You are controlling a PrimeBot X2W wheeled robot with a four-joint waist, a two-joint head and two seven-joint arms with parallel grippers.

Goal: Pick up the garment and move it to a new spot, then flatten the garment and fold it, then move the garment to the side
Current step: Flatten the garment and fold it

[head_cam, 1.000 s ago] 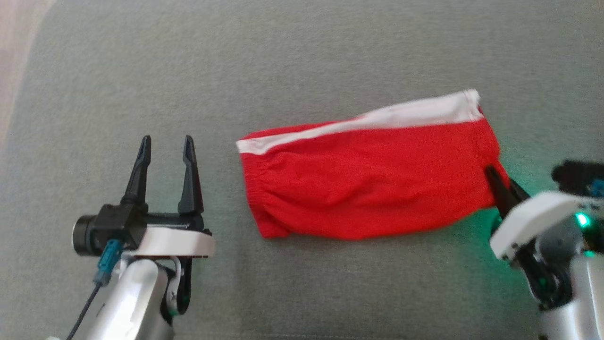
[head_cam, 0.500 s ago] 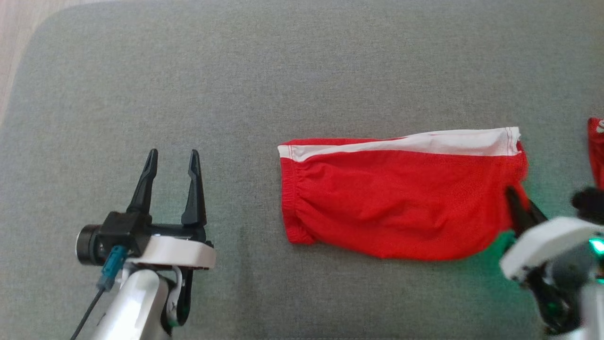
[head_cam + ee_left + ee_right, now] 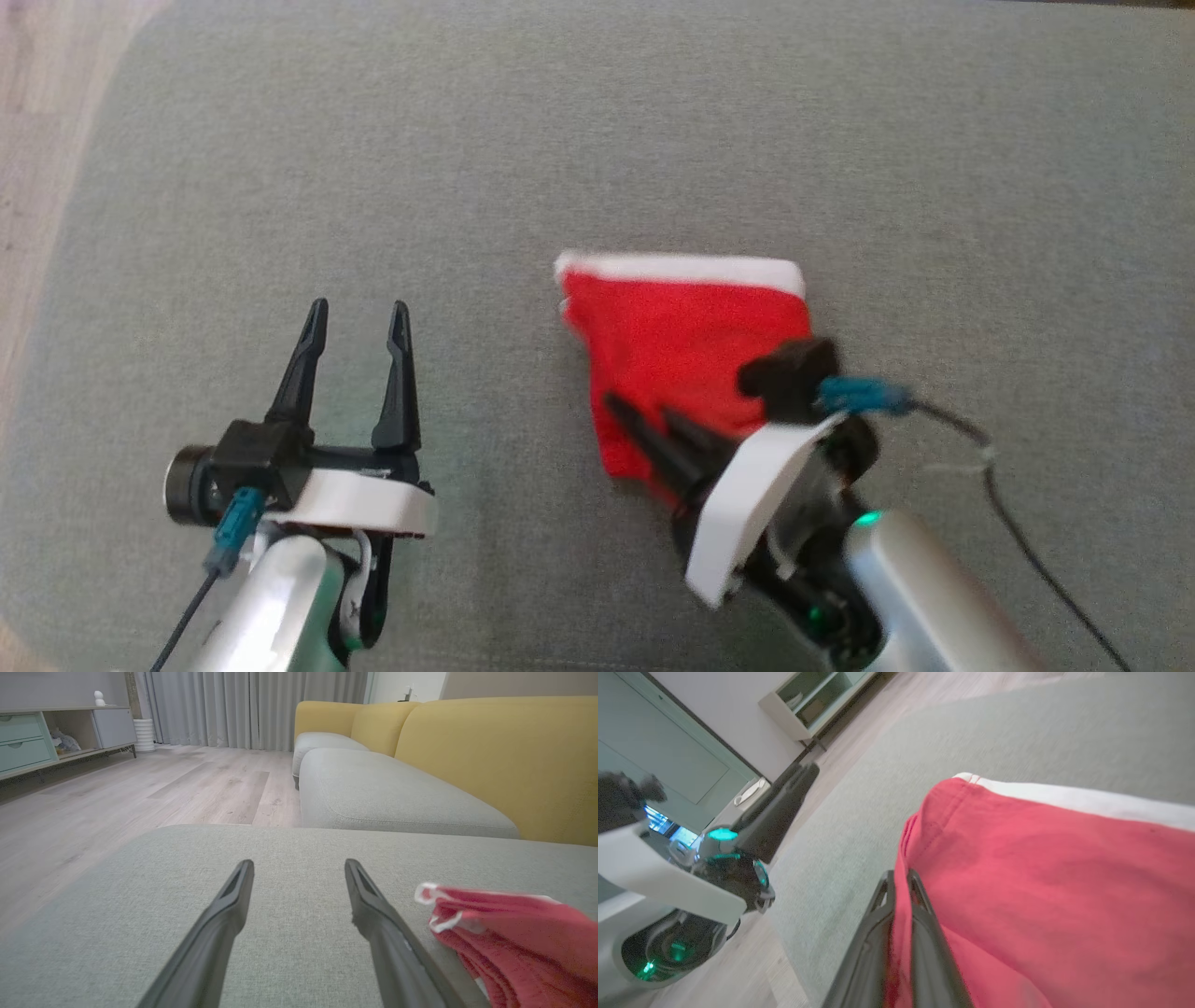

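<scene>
Red white-banded cloth garment [image 3: 681, 322], seemingly folded, lies on a grey fabric cushion [image 3: 467, 168], pinched in the jaws of the right gripper [image 3: 639, 408]. The jaws of the left gripper [image 3: 359, 306] stand wide; pale wood floor [image 3: 93, 802] lies beyond.

Soft, even daylight; motion blur smears the right claw [image 3: 640, 409] and garment [image 3: 686, 327].

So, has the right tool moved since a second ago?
Yes. The right tool, shut on the garment, has swept left toward the left edge of the cushion, folding the fabric over.
</scene>
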